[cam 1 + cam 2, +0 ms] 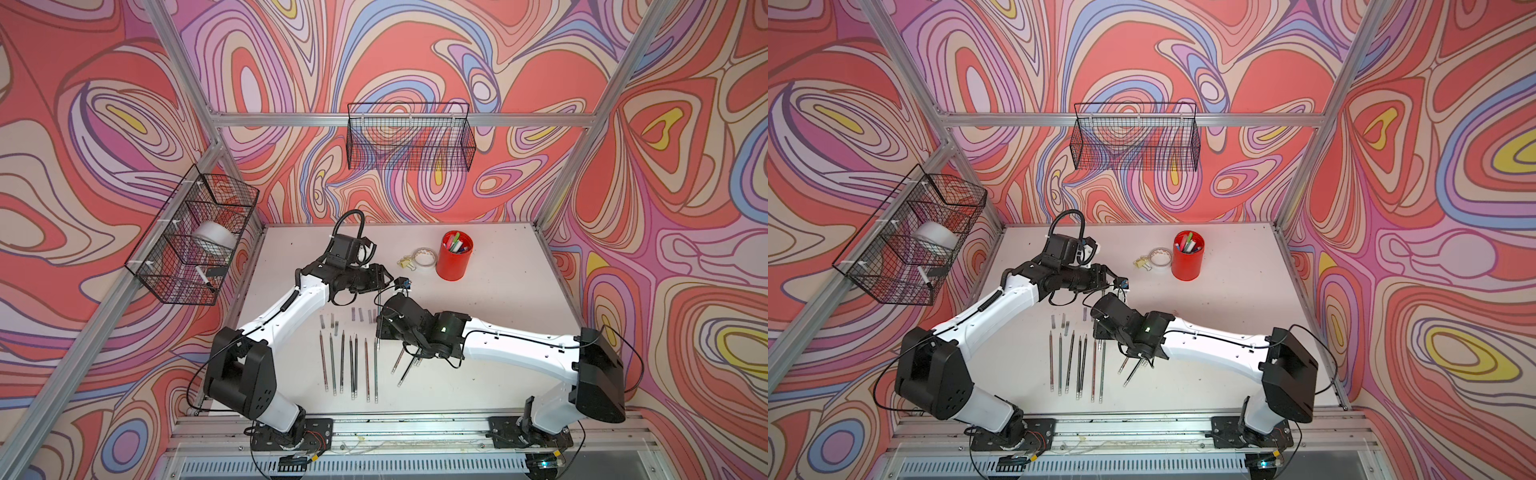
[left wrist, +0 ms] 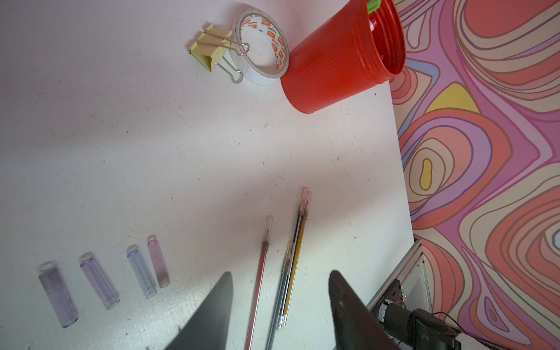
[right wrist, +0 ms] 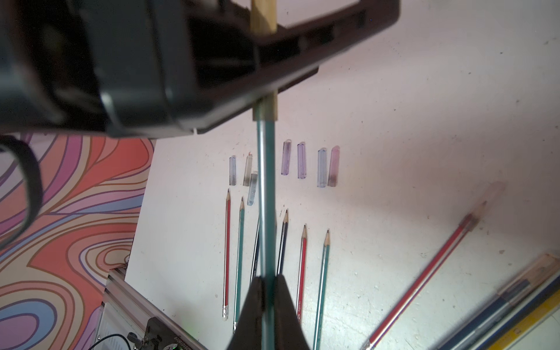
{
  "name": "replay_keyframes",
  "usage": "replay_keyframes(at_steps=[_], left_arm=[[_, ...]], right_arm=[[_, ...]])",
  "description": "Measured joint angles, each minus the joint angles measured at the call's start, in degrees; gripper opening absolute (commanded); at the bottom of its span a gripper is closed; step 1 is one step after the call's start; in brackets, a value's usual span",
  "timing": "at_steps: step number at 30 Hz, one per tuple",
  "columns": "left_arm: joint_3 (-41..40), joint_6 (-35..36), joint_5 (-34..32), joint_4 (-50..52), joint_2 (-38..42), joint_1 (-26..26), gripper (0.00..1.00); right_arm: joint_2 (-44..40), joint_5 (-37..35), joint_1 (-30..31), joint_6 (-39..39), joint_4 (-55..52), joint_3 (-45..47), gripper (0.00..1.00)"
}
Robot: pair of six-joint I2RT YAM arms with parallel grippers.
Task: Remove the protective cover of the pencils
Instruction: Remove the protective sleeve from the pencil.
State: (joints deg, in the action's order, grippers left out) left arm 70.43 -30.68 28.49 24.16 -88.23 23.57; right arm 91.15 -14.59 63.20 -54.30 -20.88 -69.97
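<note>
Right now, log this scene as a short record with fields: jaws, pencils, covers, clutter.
right jaws: shut on a green pencil, held above the table
left jaws: apart, nothing between them in the left wrist view
removed covers: seven, clear, lying on the table
bare pencils: a row just below the covers in both top views
capped pencils: a loose cluster beside that row
clutter: red cup, tape roll, binder clip

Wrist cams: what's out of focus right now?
Left wrist view: left gripper fingers blurred, tape roll sharp. Right wrist view: right gripper and held green pencil soft, capped pencils smeared, removed caps and bare pencils crisp.
</note>
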Motion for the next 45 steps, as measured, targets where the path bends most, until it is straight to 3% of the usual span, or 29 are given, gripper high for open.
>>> replay_keyframes(at_steps=[6,21,29,34,38,40,42,45], left_arm=[[0.0,0.0,0.0,0.0,0.0,0.0,0.47],[0.0,0.0,0.0,0.0,0.0,0.0,0.12],[0.0,0.5,-0.5,0.0,0.0,-0.4,0.0],[0.0,0.4,-0.5,0.0,0.0,-0.4,0.0],[0.3,0.4,-0.5,0.1,0.0,-0.3,0.0],[0.5,0.4,-0.4,0.1,0.0,-0.3,0.0],[0.7,0.4,-0.4,0.1,0.0,-0.3,0.0],[0.8,0.4,-0.4,0.1,-0.1,-0.3,0.0]], right_arm=[[1.4,1.5,-0.1,0.5,1.0,-1.4,0.0],[2.8,2.3,-0.2,0.9,1.2,-2.3,0.0],[2.8,2.2,-0.3,1.1,1.1,-2.5,0.0],[2.8,2.1,-0.3,0.8,1.2,-2.4,0.24],[2.8,2.1,-0.3,0.3,1.2,-2.4,0.31],[2.8,2.1,-0.3,0.2,1.1,-2.4,0.29],[2.8,2.2,-0.5,-0.2,1.1,-2.4,0.16],[2.8,2.5,-0.6,-0.3,1.0,-2.4,0.06]])
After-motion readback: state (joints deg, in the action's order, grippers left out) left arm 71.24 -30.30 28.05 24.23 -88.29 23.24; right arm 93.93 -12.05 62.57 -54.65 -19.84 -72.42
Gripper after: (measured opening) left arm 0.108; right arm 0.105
